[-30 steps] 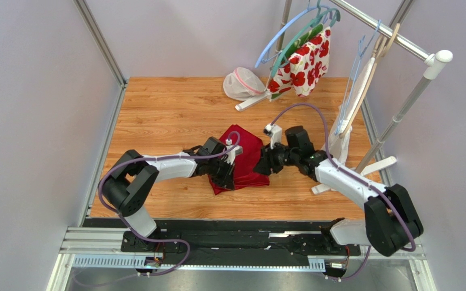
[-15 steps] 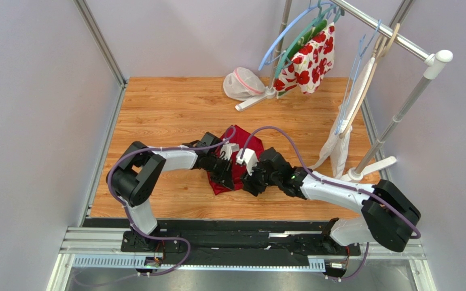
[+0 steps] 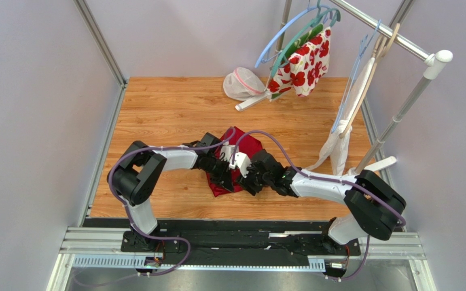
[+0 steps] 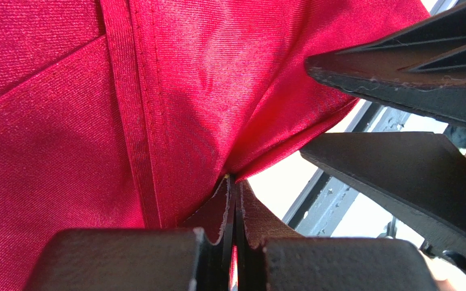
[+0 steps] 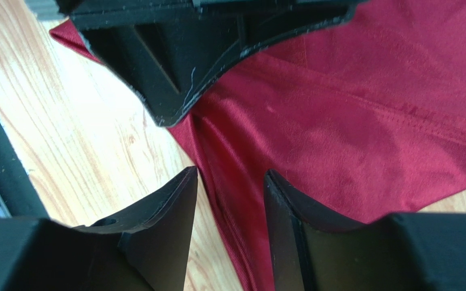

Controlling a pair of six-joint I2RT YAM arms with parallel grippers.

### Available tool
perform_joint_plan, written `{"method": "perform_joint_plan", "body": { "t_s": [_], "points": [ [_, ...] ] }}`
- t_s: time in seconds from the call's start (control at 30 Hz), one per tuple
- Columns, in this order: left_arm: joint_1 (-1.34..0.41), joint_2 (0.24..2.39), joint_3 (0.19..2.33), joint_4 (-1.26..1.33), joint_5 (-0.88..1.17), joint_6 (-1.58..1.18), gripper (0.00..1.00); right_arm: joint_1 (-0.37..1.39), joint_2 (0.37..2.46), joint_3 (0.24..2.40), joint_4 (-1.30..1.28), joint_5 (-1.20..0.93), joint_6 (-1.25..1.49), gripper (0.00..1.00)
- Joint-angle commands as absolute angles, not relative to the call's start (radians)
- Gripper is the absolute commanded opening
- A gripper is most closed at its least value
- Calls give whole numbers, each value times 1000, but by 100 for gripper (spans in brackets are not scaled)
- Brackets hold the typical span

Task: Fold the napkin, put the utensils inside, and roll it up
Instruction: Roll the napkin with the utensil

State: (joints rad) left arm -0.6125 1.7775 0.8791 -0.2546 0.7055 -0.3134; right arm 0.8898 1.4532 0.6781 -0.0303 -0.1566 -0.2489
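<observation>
The dark red napkin (image 3: 252, 145) lies bunched on the wooden table, mostly covered by both arms in the top view. My left gripper (image 4: 234, 182) is shut on a raised fold of the napkin (image 4: 95, 121) at its near-left edge. My right gripper (image 5: 229, 179) is open right beside it, its fingers straddling the hemmed edge of the napkin (image 5: 351, 133) without closing on it. In the top view the left gripper (image 3: 225, 174) and right gripper (image 3: 246, 180) almost touch. The utensils are out of view.
A white mesh pouch with a pink rim (image 3: 241, 83) sits at the back. A clothes rack (image 3: 399, 37) stands at the right with hangers, a red-flowered white cloth (image 3: 305, 60) and a white cloth (image 3: 342, 142). Its white foot (image 3: 378, 165) lies near the right arm.
My right arm has moved down to the napkin and now sits against the left gripper. The napkin's visible spread has narrowed. The left gripper has stayed shut on the cloth.
</observation>
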Motion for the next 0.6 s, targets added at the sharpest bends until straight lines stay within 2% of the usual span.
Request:
{"method": "perform_joint_plan", "body": {
  "t_s": [0.0, 0.17, 0.27, 0.4, 0.5, 0.57],
  "points": [
    [-609, 1789, 905, -282, 716, -304, 0, 897, 1488, 724, 31, -158, -290, 47],
    [-606, 1789, 905, -275, 721, -305, 0, 899, 1534, 753, -35, -189, -290, 43],
    [-604, 1790, 908, -273, 724, -305, 0, 897, 1545, 761, -60, -206, -284, 35],
    [-604, 1784, 910, -275, 727, -304, 0, 893, 1581, 796, -104, -216, -273, 15],
    [-603, 1776, 904, -264, 733, -302, 0, 879, 1624, 830, -164, -268, -264, 3],
    [-603, 1769, 900, -253, 733, -308, 0, 861, 1646, 864, -210, -322, -249, 0]
  ]
}}
